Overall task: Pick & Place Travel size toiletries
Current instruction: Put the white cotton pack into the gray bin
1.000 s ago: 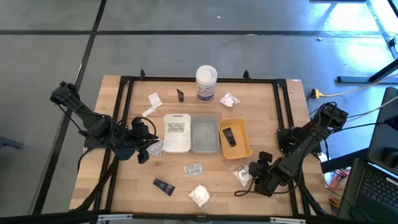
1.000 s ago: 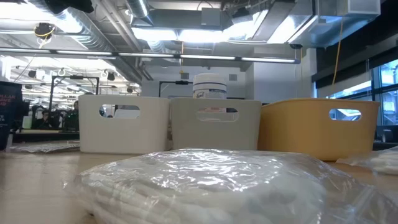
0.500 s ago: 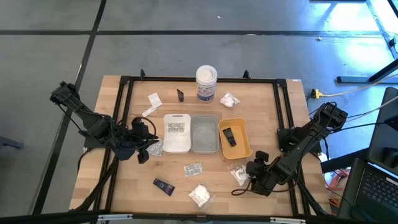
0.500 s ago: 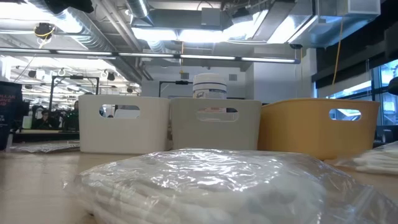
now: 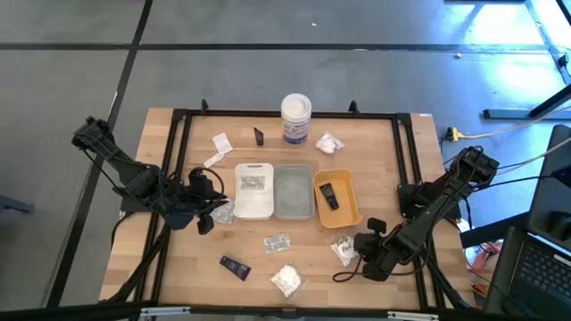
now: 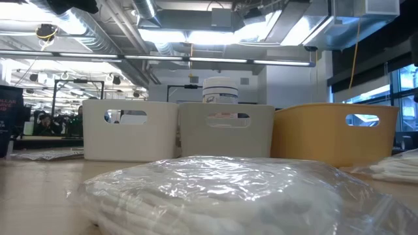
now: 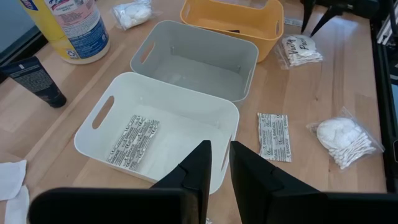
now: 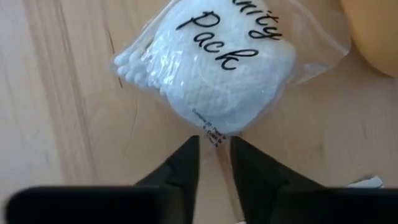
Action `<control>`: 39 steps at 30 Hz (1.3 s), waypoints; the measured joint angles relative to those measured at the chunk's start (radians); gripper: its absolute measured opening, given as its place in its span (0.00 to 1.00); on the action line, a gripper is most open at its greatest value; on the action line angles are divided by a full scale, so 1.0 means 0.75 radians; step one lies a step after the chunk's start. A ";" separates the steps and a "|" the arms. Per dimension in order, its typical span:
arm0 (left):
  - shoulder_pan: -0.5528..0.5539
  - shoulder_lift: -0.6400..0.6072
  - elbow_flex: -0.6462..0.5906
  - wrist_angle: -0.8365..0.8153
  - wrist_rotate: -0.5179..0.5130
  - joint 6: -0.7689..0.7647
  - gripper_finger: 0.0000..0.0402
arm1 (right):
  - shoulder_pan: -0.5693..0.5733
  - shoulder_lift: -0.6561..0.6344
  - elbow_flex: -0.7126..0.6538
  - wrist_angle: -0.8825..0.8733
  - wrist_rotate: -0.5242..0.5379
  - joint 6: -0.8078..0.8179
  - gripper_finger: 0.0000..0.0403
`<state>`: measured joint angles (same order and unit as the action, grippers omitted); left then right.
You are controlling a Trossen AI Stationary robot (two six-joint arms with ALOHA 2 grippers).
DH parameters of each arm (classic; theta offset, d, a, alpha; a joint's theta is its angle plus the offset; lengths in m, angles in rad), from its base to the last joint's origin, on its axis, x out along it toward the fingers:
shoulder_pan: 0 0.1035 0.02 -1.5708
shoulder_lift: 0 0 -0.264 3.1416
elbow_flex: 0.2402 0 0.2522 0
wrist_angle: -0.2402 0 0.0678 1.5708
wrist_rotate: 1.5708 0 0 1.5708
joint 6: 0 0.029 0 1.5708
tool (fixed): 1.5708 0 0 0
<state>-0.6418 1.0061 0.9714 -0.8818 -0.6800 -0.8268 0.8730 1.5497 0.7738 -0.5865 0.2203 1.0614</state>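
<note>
The right tool (image 8: 214, 155), fingers nearly together, is still closing at the edge of the vanity pack (image 8: 217, 68) at lower right of the counter (image 5: 178, 267); next it needs lifting into a tray.

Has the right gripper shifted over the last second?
Yes. In the high view the right gripper has slid a little along the table toward the left arm's side, closing on the vanity pack just below the orange tray.
</note>
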 joint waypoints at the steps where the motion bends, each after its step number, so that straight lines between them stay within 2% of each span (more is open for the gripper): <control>1: 0.000 0.000 0.000 0.000 0.000 0.000 0.13 | 0.000 0.000 0.000 0.000 0.000 0.000 0.17; 4: 0.000 0.000 0.000 -0.001 0.000 0.000 0.13 | -0.001 0.000 0.000 0.001 0.011 0.000 0.04; 7: 0.000 0.000 0.000 0.000 0.000 0.000 0.13 | -0.001 0.000 0.000 0.019 0.042 0.002 0.03; 18: 0.000 0.000 0.000 0.000 0.000 -0.003 0.13 | -0.017 -0.001 0.000 0.027 0.050 0.033 0.34; 24: 0.000 0.000 0.000 0.000 0.000 -0.031 0.13 | -0.017 -0.001 0.000 0.028 0.051 0.037 0.47; 30: 0.000 0.000 -0.001 -0.001 0.000 -0.032 0.13 | -0.021 -0.001 0.000 0.029 0.075 0.041 0.53; 39: 0.000 0.000 -0.001 0.000 0.000 -0.032 0.13 | -0.044 -0.001 0.000 0.025 0.085 0.071 0.54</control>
<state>-0.6418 1.0061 0.9710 -0.8819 -0.6800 -0.8505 0.8404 1.5494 0.7738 -0.5674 0.2844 1.1147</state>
